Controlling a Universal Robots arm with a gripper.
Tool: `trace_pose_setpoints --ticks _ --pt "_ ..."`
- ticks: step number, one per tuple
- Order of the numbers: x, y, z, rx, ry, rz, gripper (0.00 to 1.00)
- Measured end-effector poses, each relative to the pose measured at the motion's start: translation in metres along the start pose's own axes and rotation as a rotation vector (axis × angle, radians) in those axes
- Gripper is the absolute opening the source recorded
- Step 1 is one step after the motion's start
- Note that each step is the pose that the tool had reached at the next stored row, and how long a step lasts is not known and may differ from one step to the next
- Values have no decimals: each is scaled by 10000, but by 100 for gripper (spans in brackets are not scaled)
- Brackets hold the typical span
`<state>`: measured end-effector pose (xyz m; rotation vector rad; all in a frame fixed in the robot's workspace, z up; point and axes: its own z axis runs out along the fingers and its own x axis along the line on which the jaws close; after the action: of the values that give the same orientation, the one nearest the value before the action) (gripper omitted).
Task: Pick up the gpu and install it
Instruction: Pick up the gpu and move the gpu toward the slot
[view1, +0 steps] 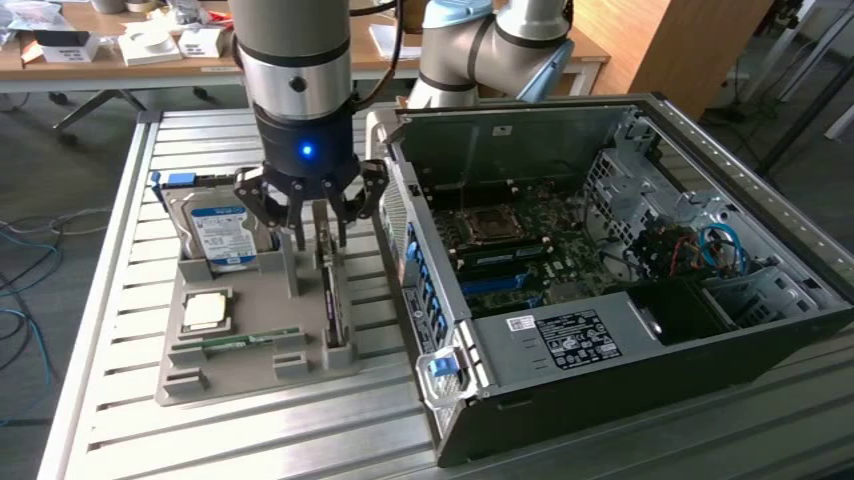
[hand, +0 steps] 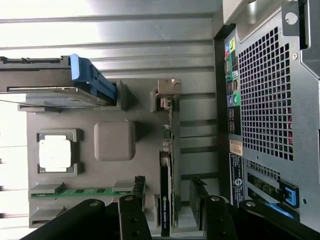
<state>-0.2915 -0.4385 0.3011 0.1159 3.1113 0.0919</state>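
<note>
The gripper (view1: 318, 238) is held wide open with nothing gripped. The gpu (view1: 330, 300) is stood on edge at the grey tray's (view1: 227, 372) exterior view's right side, near the computer case (view1: 641, 330), seemingly between the fingers (hand: 132, 217) and untouched.

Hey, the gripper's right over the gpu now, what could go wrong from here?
The gpu stands on edge in a narrow slot of the grey holder; if the open gripper closes off-centre, it could tilt or jam the card.
The computer case sits right beside the holder, so the lifted card might clip its wall.
</note>
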Motion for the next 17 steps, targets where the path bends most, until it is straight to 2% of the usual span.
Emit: trace_pose_setpoints --ticks 17 --pt "2 -4 55 2 2 1 49"
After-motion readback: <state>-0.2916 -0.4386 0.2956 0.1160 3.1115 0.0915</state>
